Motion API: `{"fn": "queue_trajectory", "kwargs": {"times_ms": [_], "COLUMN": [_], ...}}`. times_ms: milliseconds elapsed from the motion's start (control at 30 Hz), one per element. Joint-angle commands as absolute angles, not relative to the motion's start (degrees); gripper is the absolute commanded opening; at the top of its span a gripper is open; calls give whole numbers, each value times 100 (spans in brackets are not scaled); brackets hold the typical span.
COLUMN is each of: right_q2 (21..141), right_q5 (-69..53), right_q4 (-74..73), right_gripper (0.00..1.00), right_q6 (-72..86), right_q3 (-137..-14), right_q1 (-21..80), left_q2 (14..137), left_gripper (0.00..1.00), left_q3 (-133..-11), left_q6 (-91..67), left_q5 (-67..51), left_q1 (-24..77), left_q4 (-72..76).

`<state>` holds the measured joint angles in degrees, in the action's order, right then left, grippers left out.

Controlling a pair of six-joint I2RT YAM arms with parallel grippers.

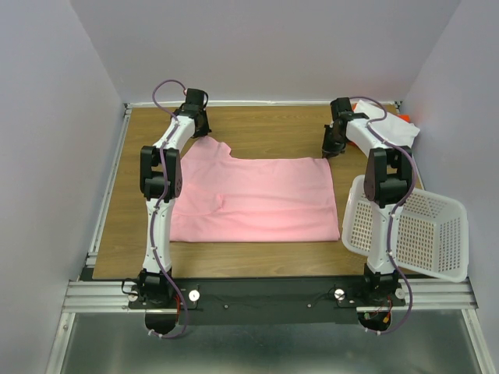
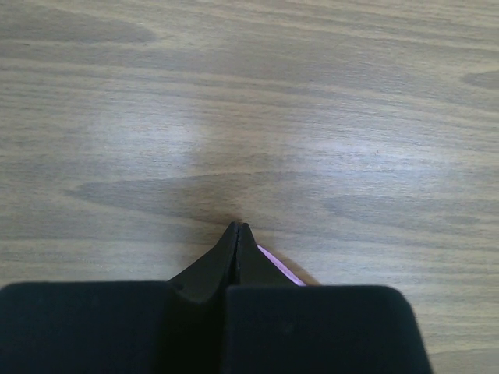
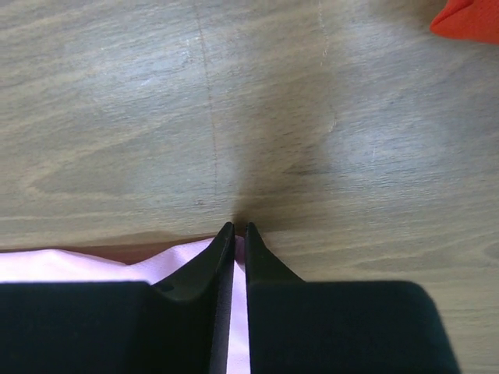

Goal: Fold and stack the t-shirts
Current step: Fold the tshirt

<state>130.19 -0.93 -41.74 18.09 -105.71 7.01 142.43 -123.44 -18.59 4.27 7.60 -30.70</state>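
A light pink t-shirt (image 1: 257, 199) lies spread flat in the middle of the wooden table (image 1: 257, 125). My left gripper (image 1: 199, 128) stands at its far left corner, jaws shut tip to tip (image 2: 238, 227), with a sliver of pink cloth (image 2: 281, 269) showing beside the right finger. My right gripper (image 1: 331, 148) is at the far right corner, its jaws (image 3: 240, 227) nearly closed with pink cloth (image 3: 238, 327) pinched in the narrow gap. A white t-shirt (image 1: 401, 132) and an orange-red one (image 1: 404, 119) lie bunched at the back right; the orange-red one (image 3: 468, 19) also shows in the right wrist view.
A white perforated basket (image 1: 413, 230) leans tilted off the table's right edge beside the right arm. Grey walls close in the back and both sides. A metal rail (image 1: 273, 292) runs along the near edge.
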Motion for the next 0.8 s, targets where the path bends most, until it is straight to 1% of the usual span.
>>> {"fn": "queue_trajectory", "kwargs": {"times_ms": [0,33,100,200,567,767], "right_q2": [13157,13166,13184,13218,13525,13860], "right_q5": [-167,-167,-141,-114,-97,-132], "right_q4": [-4245,-4254,-4245,-4254,-4263,-4263], "right_gripper": [13,8,3,1,0,1], "right_q6": [1819,1819,1846,1863,2021,2171], "right_q3": [-10854,-10924,-11047,-11170,-11847,-12611], "right_q1": [686,686,686,686,686,686], "left_q2": [14027,14036,14054,14010,13948,14054], "left_gripper": [0,0,0,0,0,0], "left_q3": [-12489,-12568,-12630,-12630,-12726,-12928], "left_q6": [-2039,-2091,-2144,-2311,-2645,-2856], "left_q5": [150,149,149,115,-527,-975], "left_q1": [721,703,668,572,326,176], "left_q4": [-2971,-2962,-2936,-2839,-2189,-1750]}}
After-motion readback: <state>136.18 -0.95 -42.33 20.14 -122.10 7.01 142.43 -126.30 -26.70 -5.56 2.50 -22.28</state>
